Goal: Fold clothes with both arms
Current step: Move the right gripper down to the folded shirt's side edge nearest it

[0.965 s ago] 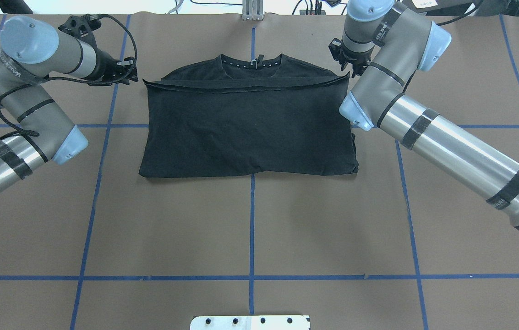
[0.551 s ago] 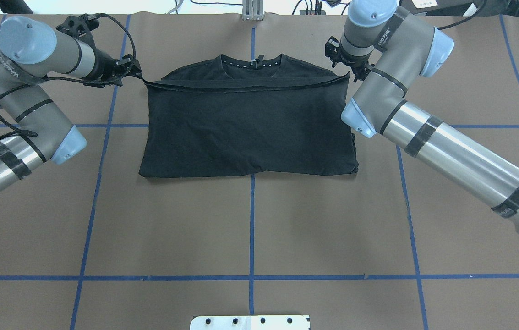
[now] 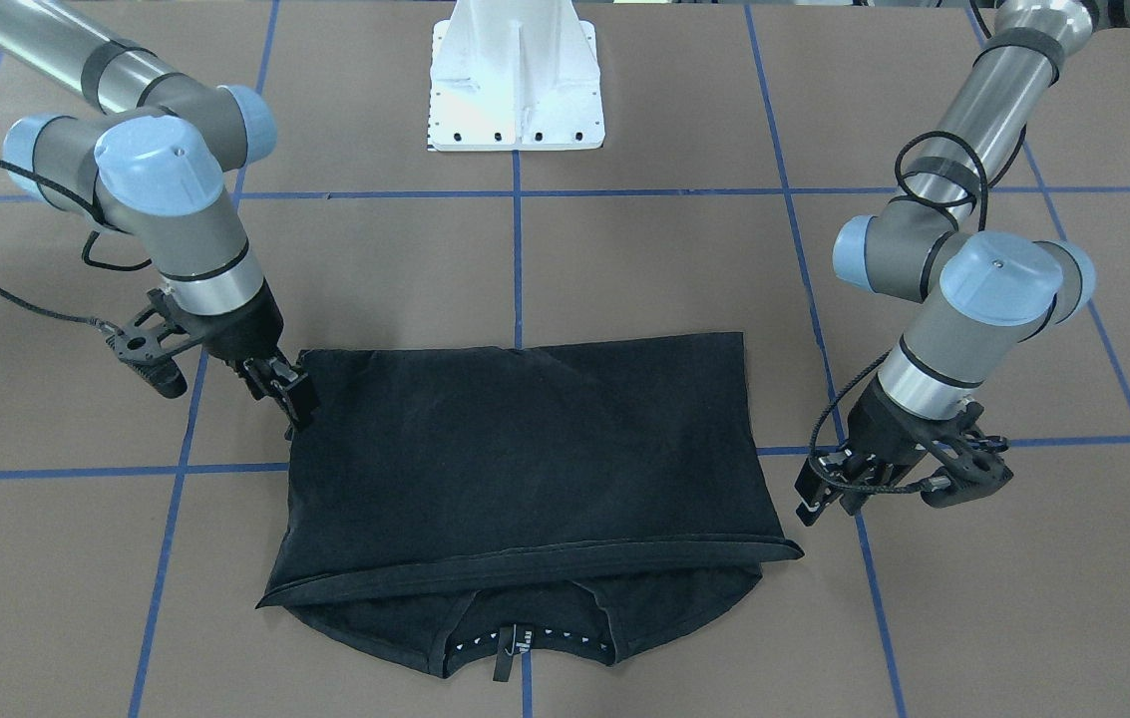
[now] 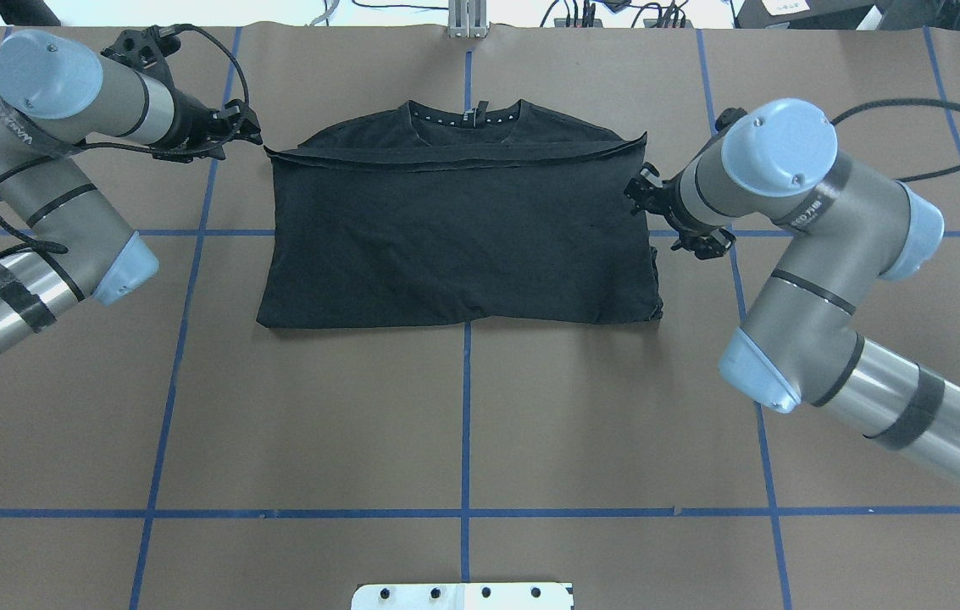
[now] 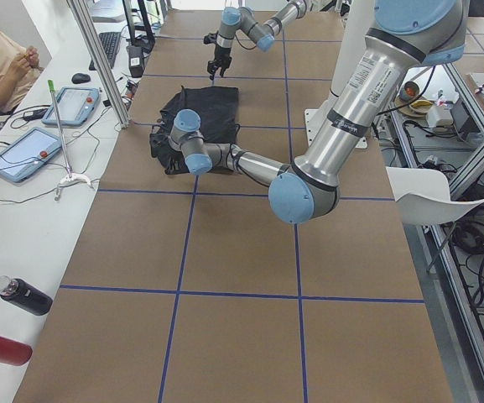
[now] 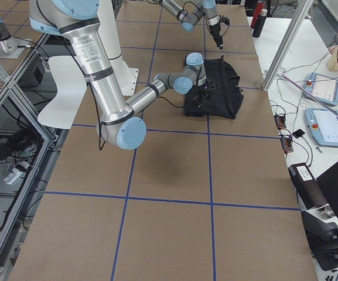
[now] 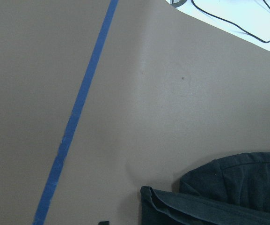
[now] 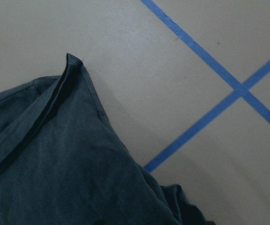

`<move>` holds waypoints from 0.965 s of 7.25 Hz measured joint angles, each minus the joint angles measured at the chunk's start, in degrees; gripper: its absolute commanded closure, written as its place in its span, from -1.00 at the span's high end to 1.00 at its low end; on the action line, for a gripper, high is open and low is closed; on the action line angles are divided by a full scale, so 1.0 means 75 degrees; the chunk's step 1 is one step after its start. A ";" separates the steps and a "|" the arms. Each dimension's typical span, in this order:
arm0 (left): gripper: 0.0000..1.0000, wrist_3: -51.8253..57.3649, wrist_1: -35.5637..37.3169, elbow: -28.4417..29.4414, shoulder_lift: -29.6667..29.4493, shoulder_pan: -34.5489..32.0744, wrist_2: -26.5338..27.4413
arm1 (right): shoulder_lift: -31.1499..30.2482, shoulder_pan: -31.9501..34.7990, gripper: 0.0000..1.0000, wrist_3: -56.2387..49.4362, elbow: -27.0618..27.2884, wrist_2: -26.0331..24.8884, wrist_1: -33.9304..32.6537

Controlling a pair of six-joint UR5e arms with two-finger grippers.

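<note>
Moved: right gripper [image 4: 639, 193] has swung nearer, from the far right corner of the T-shirt [image 4: 458, 237] to its right edge.
Grip, right gripper: fingers apart, empty.
Grip, left gripper [image 4: 249, 131]: fingers apart, empty; beside far left corner.
Location, T-shirt: folded flat, far centre of bench [image 4: 463, 424].

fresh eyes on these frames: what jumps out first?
A black shirt, folded across, lies flat on the far half of the brown table, with its collar toward the far edge. The left claw sits just off its far left corner. The right claw is at its right edge.
</note>
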 measured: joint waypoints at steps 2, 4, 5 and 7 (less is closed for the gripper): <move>0.37 0.0007 0.0011 -0.0003 0.0005 0.0009 0.0012 | -0.0642 -0.0801 0.54 0.0863 0.0639 -0.0650 0.0005; 0.37 0.0019 0.0015 -0.0004 0.0044 0.0010 0.0021 | -0.0796 -0.1060 0.54 0.1178 0.0640 -0.0812 0.0000; 0.37 0.0025 0.0016 -0.0004 0.0066 0.0010 0.0056 | -0.0785 -0.1100 0.54 0.1225 0.0600 -0.0825 0.0000; 0.37 0.0033 0.0016 -0.0004 0.0084 0.0011 0.0237 | -0.0696 -0.1144 0.54 0.1244 0.0518 -0.0832 -0.0003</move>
